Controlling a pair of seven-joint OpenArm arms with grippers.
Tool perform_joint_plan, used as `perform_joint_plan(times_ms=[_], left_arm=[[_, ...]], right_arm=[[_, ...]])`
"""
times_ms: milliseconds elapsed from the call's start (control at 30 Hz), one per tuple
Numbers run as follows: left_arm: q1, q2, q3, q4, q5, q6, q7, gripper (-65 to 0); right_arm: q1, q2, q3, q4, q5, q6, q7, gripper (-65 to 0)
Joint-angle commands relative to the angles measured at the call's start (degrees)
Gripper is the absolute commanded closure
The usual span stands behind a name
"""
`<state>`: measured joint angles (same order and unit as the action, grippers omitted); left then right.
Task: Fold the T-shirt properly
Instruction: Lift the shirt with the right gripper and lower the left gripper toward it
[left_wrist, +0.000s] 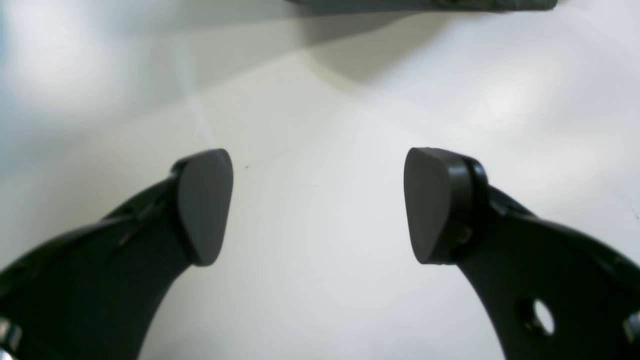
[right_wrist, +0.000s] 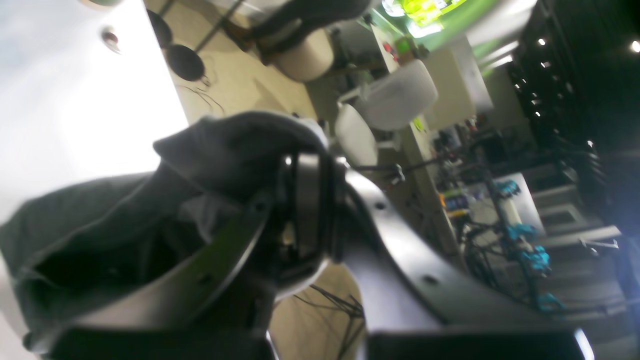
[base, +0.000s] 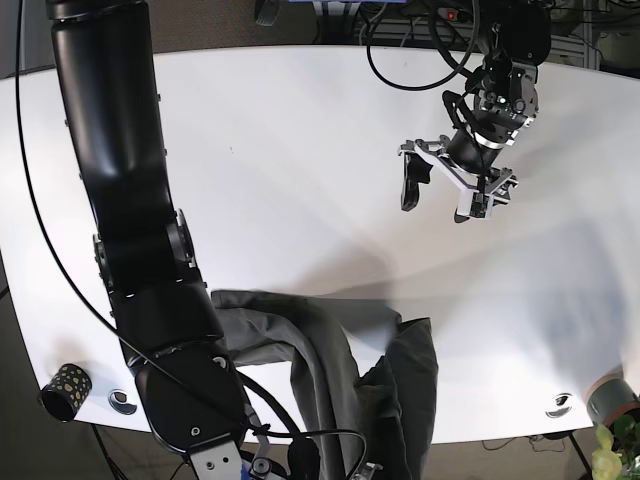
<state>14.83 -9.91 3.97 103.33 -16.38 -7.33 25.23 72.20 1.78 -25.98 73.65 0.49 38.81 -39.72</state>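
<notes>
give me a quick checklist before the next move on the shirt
1. Right tool gripping the shirt: ok, dark cloth is bunched around its shut fingers.
2. Left tool free to help: ok, open, empty, over bare table.
3. Shirt laid flat: not ok, it is crumpled at the near table edge in the base view.
4. Shirt fully on the table: not ok, part of it is held up in the right tool.
5. Which part of the shirt is held: cannot tell, the wrist view is blurred.
6. Left tool close to the shirt: not ok, it hangs far from the cloth.
</notes>
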Motion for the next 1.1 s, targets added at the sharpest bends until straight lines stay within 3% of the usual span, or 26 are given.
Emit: perform_joint_plan(times_ms=[0,500,800,1067], left_arm=[[-2.0,0.0,1.4,-1.0,-0.4,0.0,-1.3,-50.3],[-28.1,7.1,15.9,-23.2,-0.5,0.0,-1.9,-50.3],[-38.6,12.2,21.3,-38.8,-0.5,0.0,-8.0,-50.3],[-43.8,16.3,22.1,-49.6,-0.5,0.0,-14.6,-50.1]], right_arm=[[2.6,-0.2,0.5,0.8,0.2,-1.14,1.1,0.0],[2.6,0.0,0.6,4.4,0.1,-0.96,1.1,0.0],[2.6,0.9,0.6,4.4,0.1,-0.96,1.3,0.0],[2.6,1.0,0.6,4.4,0.1,-0.87,1.3,0.0]])
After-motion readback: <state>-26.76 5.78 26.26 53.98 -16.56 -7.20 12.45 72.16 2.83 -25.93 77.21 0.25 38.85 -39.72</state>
